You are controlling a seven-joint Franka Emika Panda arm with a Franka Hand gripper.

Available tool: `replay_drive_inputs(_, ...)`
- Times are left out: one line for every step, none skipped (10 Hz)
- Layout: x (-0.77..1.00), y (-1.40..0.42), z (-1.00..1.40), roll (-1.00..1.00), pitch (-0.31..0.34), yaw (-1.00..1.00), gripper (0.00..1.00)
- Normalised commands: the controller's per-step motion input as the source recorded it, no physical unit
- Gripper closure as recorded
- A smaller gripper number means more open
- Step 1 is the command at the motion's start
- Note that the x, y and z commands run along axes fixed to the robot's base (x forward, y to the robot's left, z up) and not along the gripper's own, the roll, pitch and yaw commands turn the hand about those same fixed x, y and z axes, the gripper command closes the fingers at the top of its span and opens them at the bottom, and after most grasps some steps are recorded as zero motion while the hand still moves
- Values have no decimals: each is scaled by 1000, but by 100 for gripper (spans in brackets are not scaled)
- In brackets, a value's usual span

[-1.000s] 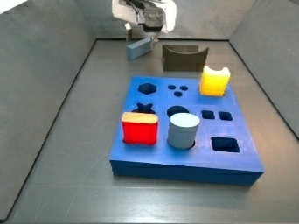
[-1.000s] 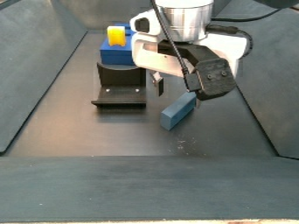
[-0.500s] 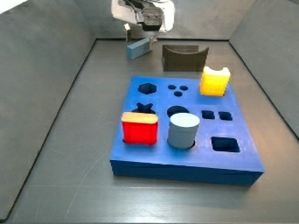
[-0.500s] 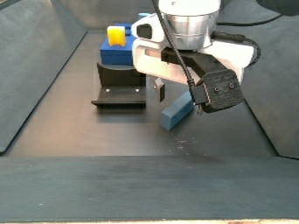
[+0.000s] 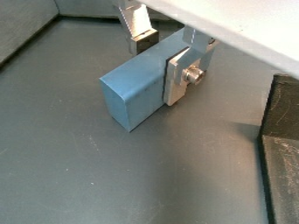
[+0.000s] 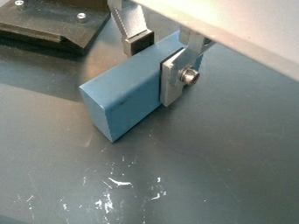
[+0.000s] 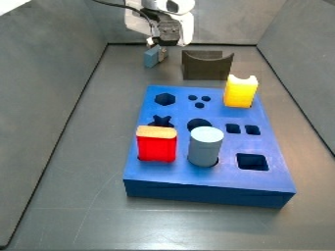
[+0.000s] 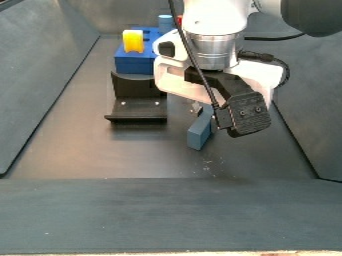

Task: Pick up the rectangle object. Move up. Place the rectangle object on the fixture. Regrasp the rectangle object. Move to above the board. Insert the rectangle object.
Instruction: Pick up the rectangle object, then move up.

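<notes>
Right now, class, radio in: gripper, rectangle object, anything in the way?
Gripper down at floor, fingers straddling rectangle object. Grip unconfirmed. Fixture beside it, nothing between.

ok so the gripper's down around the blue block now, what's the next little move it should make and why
Probably close the fingers. In both wrist views the gripper straddles the rectangle object, one silver finger against its near face, the other behind it. Whether it is clamped is unclear, and the block seems to rest on the floor, so a firm grip should come before lifting.

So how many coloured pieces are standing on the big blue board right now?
3: a yellow piece at the board's far right corner, a red piece near its left edge, a pale grey-blue cylinder beside it. The gripper works beyond, none hidden.
</notes>
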Motion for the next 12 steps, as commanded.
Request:
replay_drive_inputs(0, 0, 0, 0, 0, 0, 100)
replay_drive_inputs(0, 0, 0, 0, 0, 0, 100)
replay_drive_inputs(0, 0, 0, 0, 0, 0, 100)
replay_drive_inputs(0, 0, 0, 0, 0, 0, 100)
replay_drive_inputs(0, 0, 0, 0, 0, 0, 100)
replay_drive_inputs(0, 0, 0, 0, 0, 0, 100)
replay_drive_inputs(0, 0, 0, 0, 0, 0, 100)
replay_drive_inputs(0, 0, 0, 0, 0, 0, 100)
replay_drive_inputs(0, 0, 0, 0, 0, 0, 100)
replay_drive_inputs(0, 0, 0, 0, 0, 0, 100)
replay_drive_inputs(0, 0, 0, 0, 0, 0, 100)
replay_drive_inputs(0, 0, 398, 0, 0, 0, 100)
